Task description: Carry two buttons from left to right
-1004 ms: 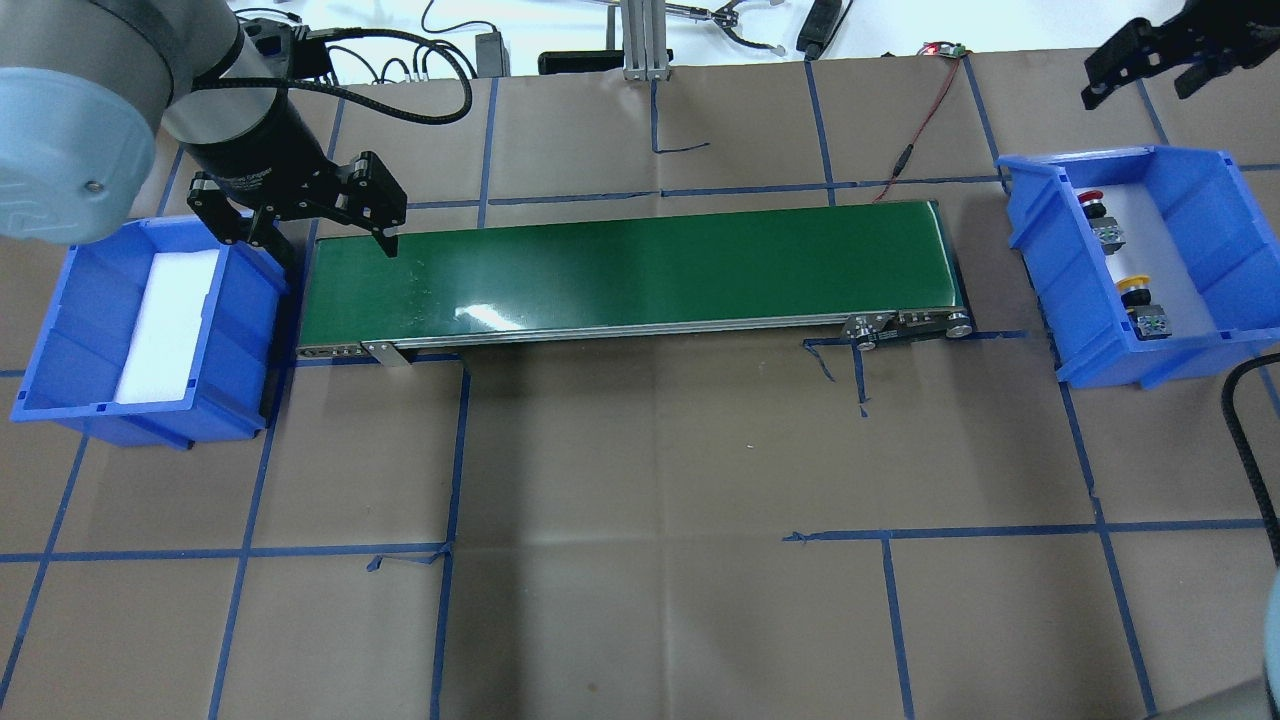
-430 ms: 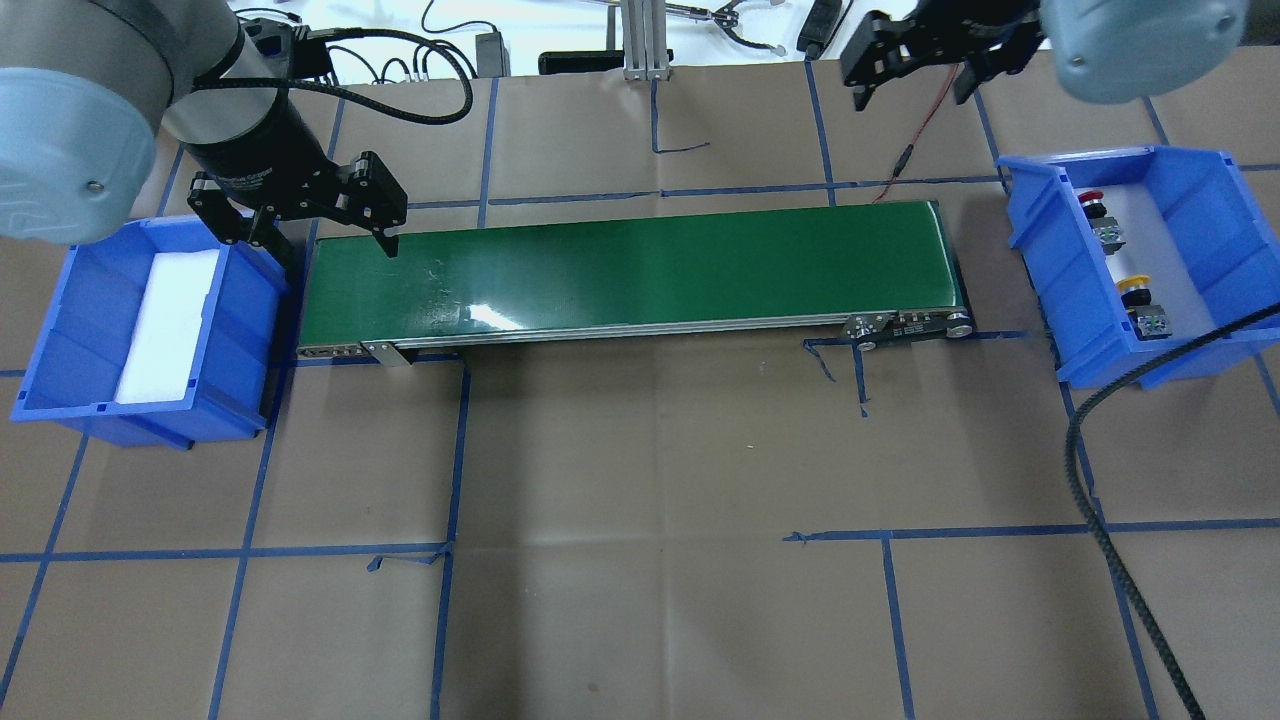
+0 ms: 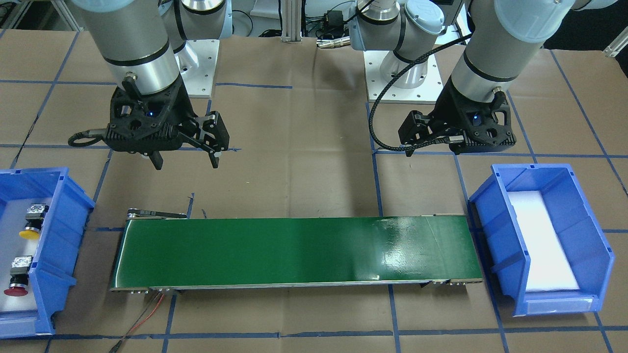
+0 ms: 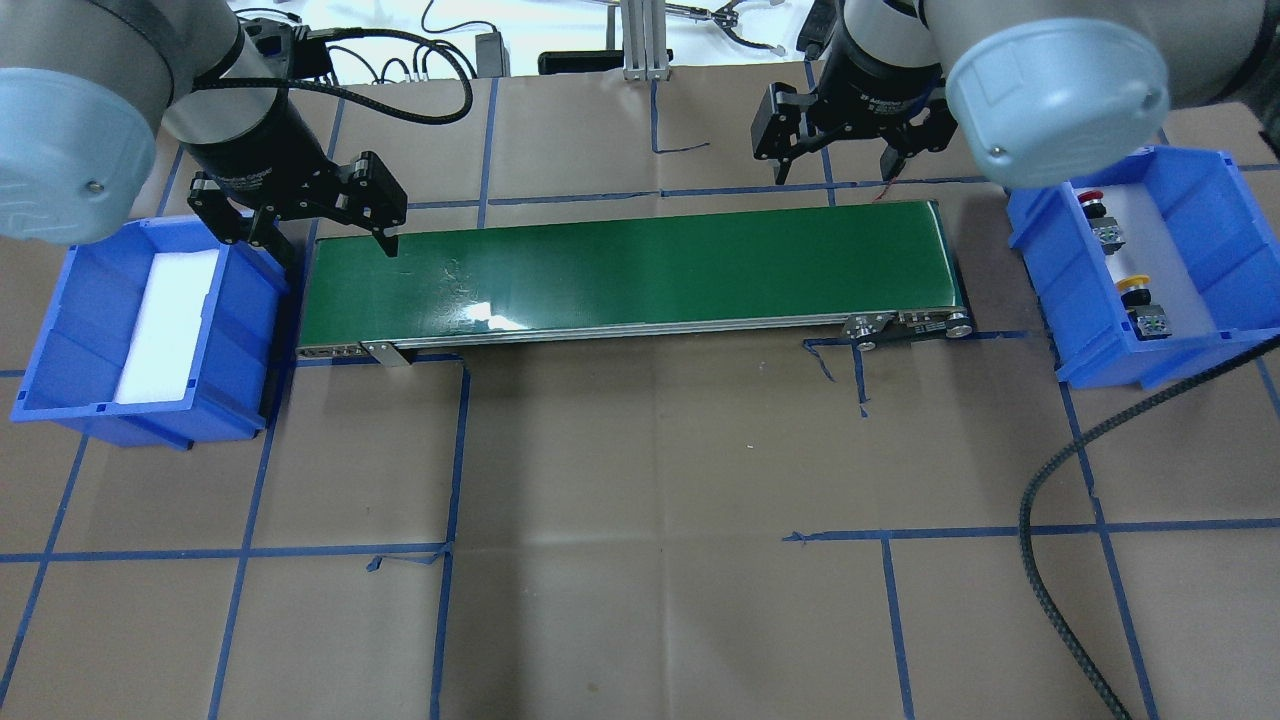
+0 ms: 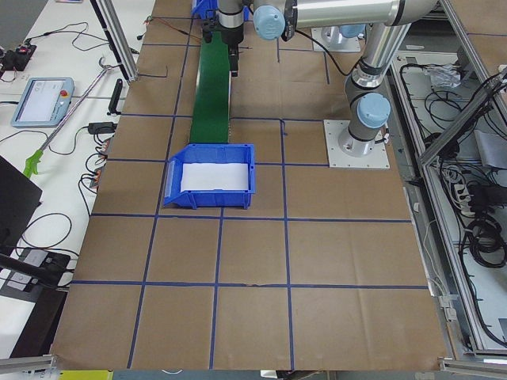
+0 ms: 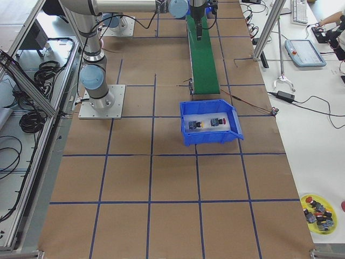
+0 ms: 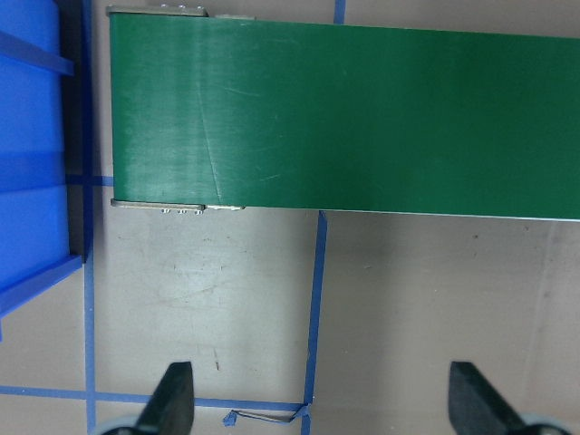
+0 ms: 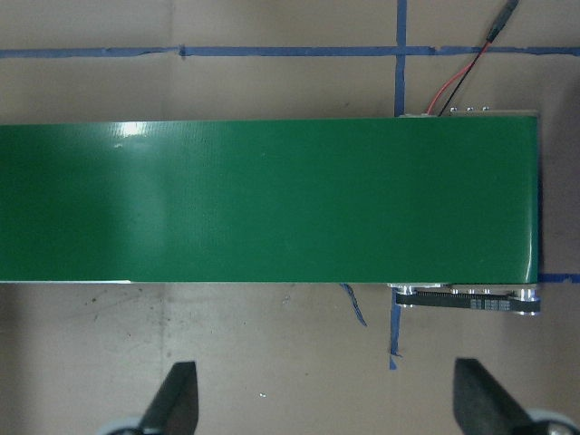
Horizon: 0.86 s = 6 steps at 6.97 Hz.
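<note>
Nearest on the desk [image 4: 640,560], the yellow button [image 4: 1135,288] is seen lying in the right bin [image 4: 1210,210], with the red button [image 4: 1092,200] beyond it, the two apart. The green belt [image 4: 630,265] is stretched between that bin and the left bin [image 4: 80,300]. Above the belt's left end the left gripper [image 4: 332,240] is held, jaws wide, nothing gripped. Above its right end the right gripper [image 4: 835,168] is hung, jaws likewise wide.

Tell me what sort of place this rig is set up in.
Probably a robotics lab or test cell: a paper-covered table gridded with blue tape, a small conveyor, and a teach pendant on a cable-strewn side bench.
</note>
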Available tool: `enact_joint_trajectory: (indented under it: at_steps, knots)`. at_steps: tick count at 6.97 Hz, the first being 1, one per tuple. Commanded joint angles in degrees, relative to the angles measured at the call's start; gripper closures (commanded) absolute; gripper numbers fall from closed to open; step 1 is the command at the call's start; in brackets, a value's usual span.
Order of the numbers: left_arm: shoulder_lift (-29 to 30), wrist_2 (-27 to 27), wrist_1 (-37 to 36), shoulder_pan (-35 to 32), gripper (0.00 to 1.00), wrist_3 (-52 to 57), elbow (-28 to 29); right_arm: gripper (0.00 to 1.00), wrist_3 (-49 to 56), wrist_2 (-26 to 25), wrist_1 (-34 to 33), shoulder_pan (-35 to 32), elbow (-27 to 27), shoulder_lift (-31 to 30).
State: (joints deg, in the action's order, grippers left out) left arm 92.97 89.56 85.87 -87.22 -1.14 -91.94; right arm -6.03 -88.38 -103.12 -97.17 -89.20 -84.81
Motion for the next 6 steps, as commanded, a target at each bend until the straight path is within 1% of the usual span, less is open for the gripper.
enact_joint_trajectory:
  at_steps: [1,3,6]
  knots:
    - [-0.1,0.1,0.0,0.0,0.00,0.0,0.0,0.00,2.2,0.2,0.3,2.6,-3.3,-4.0]
    - [-0.1,0.1,0.0,0.0,0.00,0.0,0.0,0.00,2.1,0.0,2.0,3.5,-3.3,-4.2]
    - [-0.1,0.1,0.1,0.0,0.00,0.0,0.0,0.00,2.1,0.0,2.2,3.2,-3.6,-4.9]
